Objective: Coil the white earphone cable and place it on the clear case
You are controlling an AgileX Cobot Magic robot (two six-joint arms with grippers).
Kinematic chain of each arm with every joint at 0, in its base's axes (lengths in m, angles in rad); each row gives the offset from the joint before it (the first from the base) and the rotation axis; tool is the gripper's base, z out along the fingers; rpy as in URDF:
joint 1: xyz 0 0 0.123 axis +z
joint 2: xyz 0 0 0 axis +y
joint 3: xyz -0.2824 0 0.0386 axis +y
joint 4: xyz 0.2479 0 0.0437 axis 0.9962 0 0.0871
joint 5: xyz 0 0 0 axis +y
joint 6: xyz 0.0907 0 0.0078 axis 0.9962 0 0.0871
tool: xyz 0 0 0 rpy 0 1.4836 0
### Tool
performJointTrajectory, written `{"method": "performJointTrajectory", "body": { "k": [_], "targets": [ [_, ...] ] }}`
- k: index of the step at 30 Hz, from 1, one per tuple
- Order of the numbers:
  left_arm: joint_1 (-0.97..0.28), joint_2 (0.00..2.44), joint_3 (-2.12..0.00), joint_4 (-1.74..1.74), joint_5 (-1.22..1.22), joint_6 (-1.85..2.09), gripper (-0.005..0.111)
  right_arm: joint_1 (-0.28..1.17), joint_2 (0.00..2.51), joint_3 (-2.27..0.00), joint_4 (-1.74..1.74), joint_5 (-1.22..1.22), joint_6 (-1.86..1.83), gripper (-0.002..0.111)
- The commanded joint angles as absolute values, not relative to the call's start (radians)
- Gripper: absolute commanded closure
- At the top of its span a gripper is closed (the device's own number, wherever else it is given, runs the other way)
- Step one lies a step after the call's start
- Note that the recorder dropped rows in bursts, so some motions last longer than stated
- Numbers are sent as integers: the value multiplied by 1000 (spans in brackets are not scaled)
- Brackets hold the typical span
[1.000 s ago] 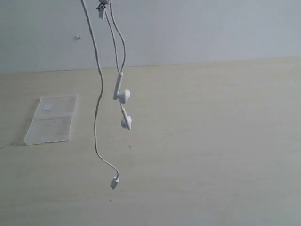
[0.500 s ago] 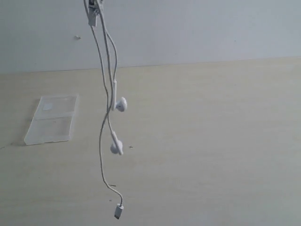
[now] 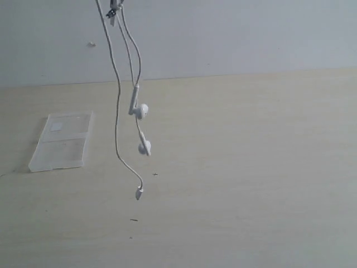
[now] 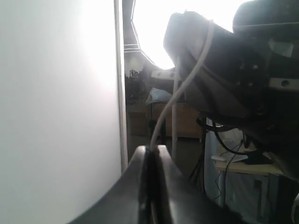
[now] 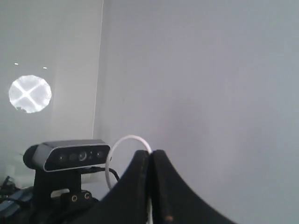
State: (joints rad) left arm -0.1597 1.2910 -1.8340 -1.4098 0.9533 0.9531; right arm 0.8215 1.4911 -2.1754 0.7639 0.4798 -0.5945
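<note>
The white earphone cable (image 3: 117, 111) hangs in the air from above the top edge of the exterior view, over the table. Its two earbuds (image 3: 141, 110) dangle mid-height and the plug end (image 3: 138, 194) hangs lowest. Neither gripper shows in the exterior view. In the left wrist view my left gripper (image 4: 152, 149) is shut on the cable (image 4: 184, 84), which runs up from its tips over the other arm. In the right wrist view my right gripper (image 5: 150, 152) is shut on a loop of the cable (image 5: 122, 144). The clear case (image 3: 60, 142) lies open and flat on the table at the left.
A pale wooden table (image 3: 251, 167) fills the lower part of the exterior view, with a grey wall (image 3: 234, 33) behind it. The left arm's wrist camera shows in the right wrist view.
The left gripper has shut on the cable. The hanging cable has swung: it dropped lower half a second ago and has now been drawn up, the plug end higher than before.
</note>
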Motion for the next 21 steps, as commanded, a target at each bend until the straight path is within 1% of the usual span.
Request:
{"method": "performJointTrajectory", "body": {
  "k": [1,5,12,21],
  "targets": [
    [-165,1266,-1840,-1415,892,963,107,825,1460,-2182,575,539,-455,108],
    [-165,1252,-1840,-1415,861,963,107,825,1451,-2182,350,637,-279,108],
    [-165,1249,-1840,-1417,862,958,107,825,1459,-2182,342,760,-277,108],
    [-165,1240,-1840,-1417,846,960,107,825,1488,-2182,347,825,-258,108]
  ]
}}
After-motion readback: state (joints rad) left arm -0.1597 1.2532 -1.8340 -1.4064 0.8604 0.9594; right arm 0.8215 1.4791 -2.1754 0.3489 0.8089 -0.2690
